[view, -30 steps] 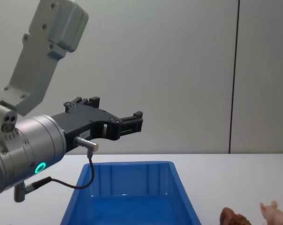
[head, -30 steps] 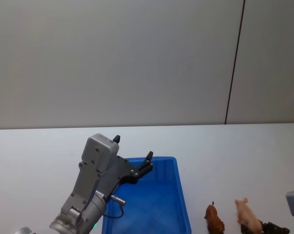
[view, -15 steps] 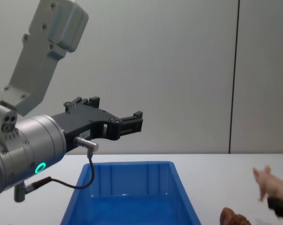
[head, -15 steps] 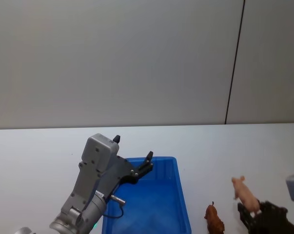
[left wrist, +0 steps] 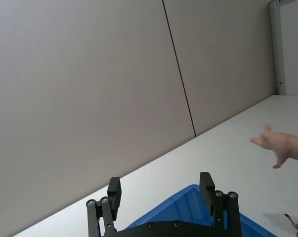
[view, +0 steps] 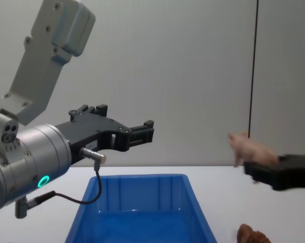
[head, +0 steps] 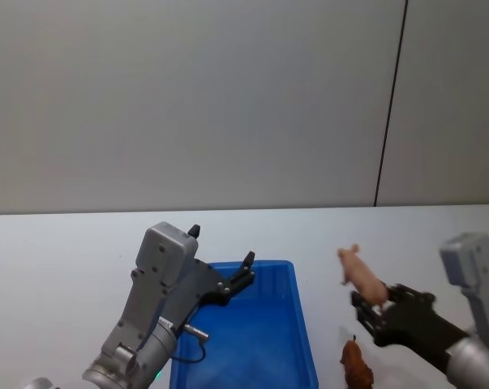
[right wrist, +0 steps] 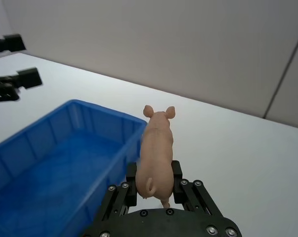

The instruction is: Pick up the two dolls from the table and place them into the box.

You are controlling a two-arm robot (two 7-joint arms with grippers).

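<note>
Found pink pig (head: 360, 277) pinched at rump by right gripper (head: 370, 309), aloft beside box (head: 304, 324). Judged light, rigid, slick. Noted left gripper (left wrist: 160, 183) spread wide.

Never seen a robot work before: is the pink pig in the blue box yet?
Out. The right gripper holds the pink pig in the air, to the right of the blue box.

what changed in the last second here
The right tool, shut on the pink pig, lifted it off the table and carried it left toward the blue box. The brown doll, the box and the open left tool over the box stayed put.
</note>
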